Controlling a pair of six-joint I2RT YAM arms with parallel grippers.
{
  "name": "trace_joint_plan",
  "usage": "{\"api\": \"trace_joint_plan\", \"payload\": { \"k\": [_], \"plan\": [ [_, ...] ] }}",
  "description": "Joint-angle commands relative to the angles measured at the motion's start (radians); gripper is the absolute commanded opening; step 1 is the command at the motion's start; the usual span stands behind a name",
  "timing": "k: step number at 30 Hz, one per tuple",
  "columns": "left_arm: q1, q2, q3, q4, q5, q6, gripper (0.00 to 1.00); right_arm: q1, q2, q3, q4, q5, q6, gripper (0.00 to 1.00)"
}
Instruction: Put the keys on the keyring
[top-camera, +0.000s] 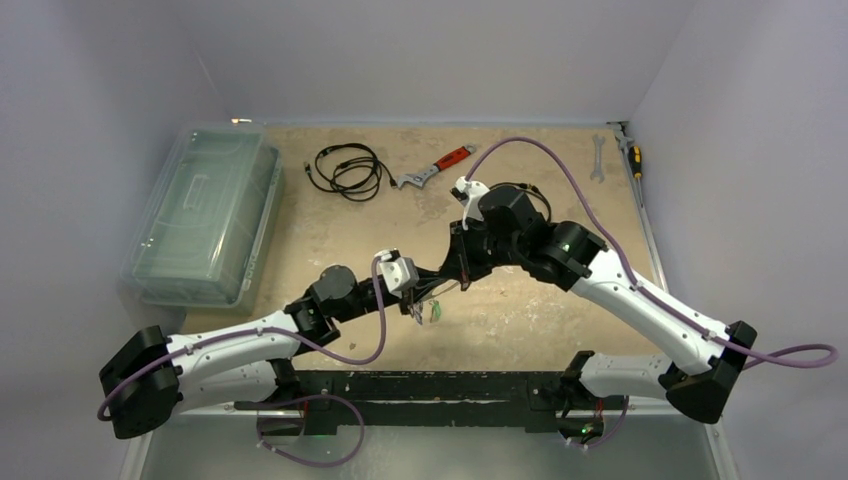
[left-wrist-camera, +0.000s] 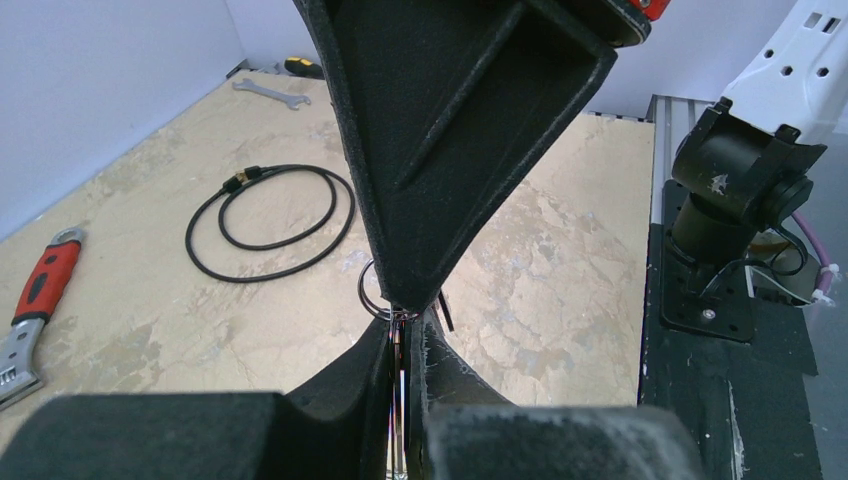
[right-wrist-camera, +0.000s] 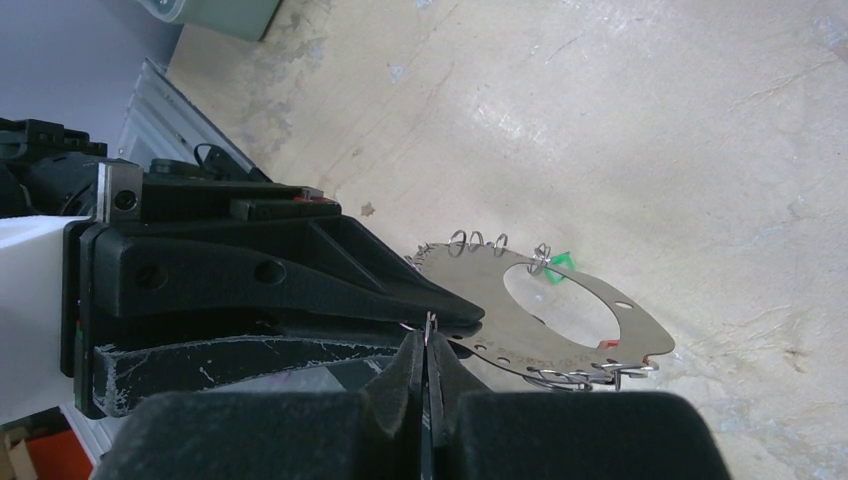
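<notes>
The keyring (right-wrist-camera: 570, 340) is a flat grey metal hoop with an oval hole and small wire rings along its edge, held well above the table. My left gripper (left-wrist-camera: 405, 325) is shut on its rim, which shows edge-on between its fingers (right-wrist-camera: 300, 270). My right gripper (right-wrist-camera: 428, 345) is shut on a small wire ring (right-wrist-camera: 431, 322) at the hoop's near edge, tip to tip with the left one. Of the keys, only a green tag (right-wrist-camera: 558, 265) and a red bit (right-wrist-camera: 603, 343) show at the hoop. In the top view both grippers (top-camera: 440, 287) meet mid-table, the green tag (top-camera: 436, 312) hanging below.
A clear plastic box (top-camera: 205, 215) stands at the left. A black coiled cable (top-camera: 345, 170), a red-handled adjustable wrench (top-camera: 435, 168), a spanner (top-camera: 598, 158) and a screwdriver (top-camera: 634, 155) lie along the back. The black base rail (top-camera: 420, 385) runs along the near edge.
</notes>
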Motion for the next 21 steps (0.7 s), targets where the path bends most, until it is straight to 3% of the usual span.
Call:
{"api": "trace_joint_plan", "payload": {
  "k": [1, 6, 8, 15, 21],
  "plan": [
    [-0.001, -0.022, -0.022, 0.053, -0.059, 0.015, 0.0, 0.003, 0.018, 0.063, 0.024, -0.061, -0.017, 0.08],
    [0.0, -0.02, -0.055, 0.122, -0.112, -0.05, 0.0, 0.003, 0.023, 0.061, 0.029, -0.064, -0.011, 0.46],
    [0.0, -0.021, -0.066, 0.152, -0.131, -0.075, 0.0, 0.003, 0.017, 0.067, 0.034, -0.053, -0.006, 0.54],
    [0.0, -0.023, -0.083, 0.237, -0.191, -0.148, 0.0, 0.003, -0.015, 0.047, 0.069, 0.067, 0.015, 0.59],
    [-0.001, -0.034, -0.077, 0.263, -0.195, -0.205, 0.0, 0.003, -0.094, -0.039, 0.2, 0.147, 0.011, 0.53]
  ]
}}
